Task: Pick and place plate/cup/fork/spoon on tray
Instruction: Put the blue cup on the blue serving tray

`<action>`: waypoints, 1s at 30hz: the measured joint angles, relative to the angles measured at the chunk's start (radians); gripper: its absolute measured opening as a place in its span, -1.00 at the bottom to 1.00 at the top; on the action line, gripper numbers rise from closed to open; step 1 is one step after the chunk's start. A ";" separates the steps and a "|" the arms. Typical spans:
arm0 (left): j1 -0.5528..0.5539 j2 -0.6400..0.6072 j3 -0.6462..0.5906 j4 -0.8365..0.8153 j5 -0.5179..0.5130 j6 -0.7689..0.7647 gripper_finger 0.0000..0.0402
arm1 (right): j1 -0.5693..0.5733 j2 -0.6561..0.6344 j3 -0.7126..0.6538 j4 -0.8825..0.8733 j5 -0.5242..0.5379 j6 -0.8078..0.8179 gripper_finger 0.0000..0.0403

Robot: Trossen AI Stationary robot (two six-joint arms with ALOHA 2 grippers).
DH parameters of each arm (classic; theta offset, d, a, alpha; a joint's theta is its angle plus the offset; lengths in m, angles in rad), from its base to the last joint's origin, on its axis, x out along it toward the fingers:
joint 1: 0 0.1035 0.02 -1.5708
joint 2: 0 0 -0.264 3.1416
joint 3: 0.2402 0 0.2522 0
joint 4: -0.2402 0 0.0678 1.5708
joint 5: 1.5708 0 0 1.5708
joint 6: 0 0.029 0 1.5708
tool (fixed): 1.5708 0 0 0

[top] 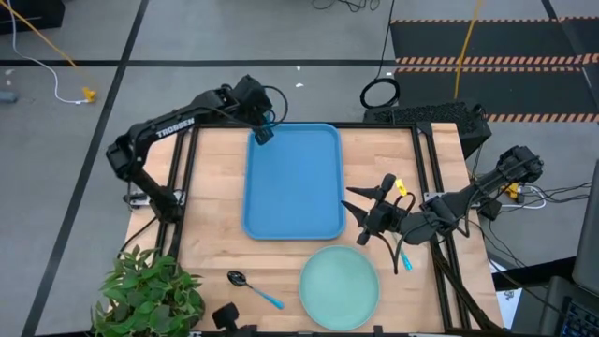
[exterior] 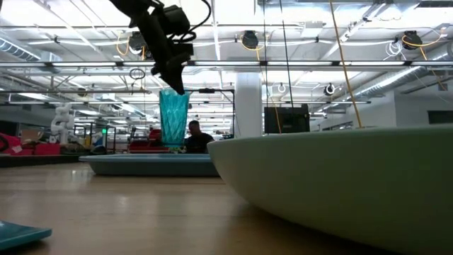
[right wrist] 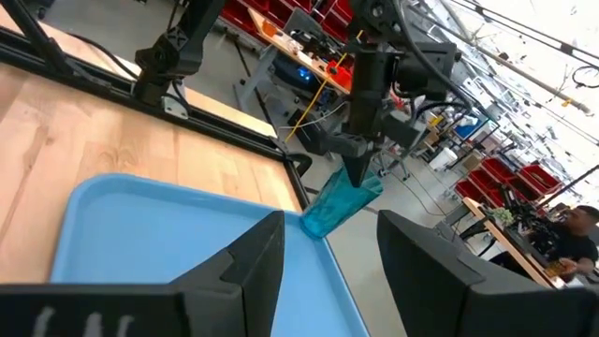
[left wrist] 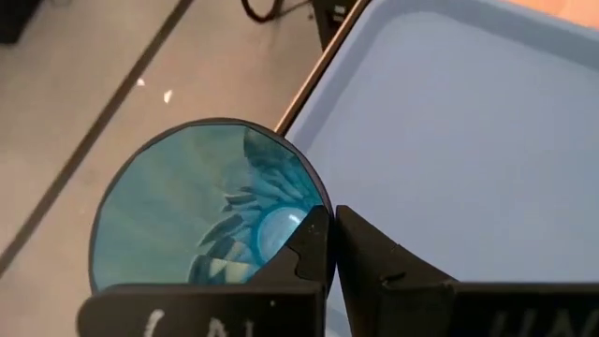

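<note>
On the wooden table (top: 215,187), the left gripper (top: 263,129) pinches the cup (top: 265,134) above the tray's (top: 292,183) far corner, ready for lowering.

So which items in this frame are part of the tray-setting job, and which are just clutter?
Job items: tray; cup, held by the left gripper at the tray's far corner; plate; spoon; fork; right gripper, open.

Clutter: potted plant.

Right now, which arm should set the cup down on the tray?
Left. The left gripper is shut on the cup, holding it by the rim above the far left corner of the tray. The right gripper is open by the tray's right edge, holding nothing.
</note>
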 joint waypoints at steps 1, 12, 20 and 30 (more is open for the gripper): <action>0.001 0.005 0.000 0.002 0.002 -0.002 -0.95 | 0.000 0.000 0.000 0.001 0.000 0.000 -0.18; 0.022 0.017 -0.001 -0.001 0.049 -0.052 -0.96 | 0.000 0.000 0.000 0.001 -0.001 0.019 -0.18; 0.037 0.017 -0.001 0.010 0.047 -0.124 -0.89 | 0.000 0.000 0.000 0.001 -0.001 0.026 -0.18; 0.022 0.017 -0.001 0.041 -0.020 -0.160 -0.94 | 0.000 0.000 0.000 0.002 -0.001 0.026 -0.18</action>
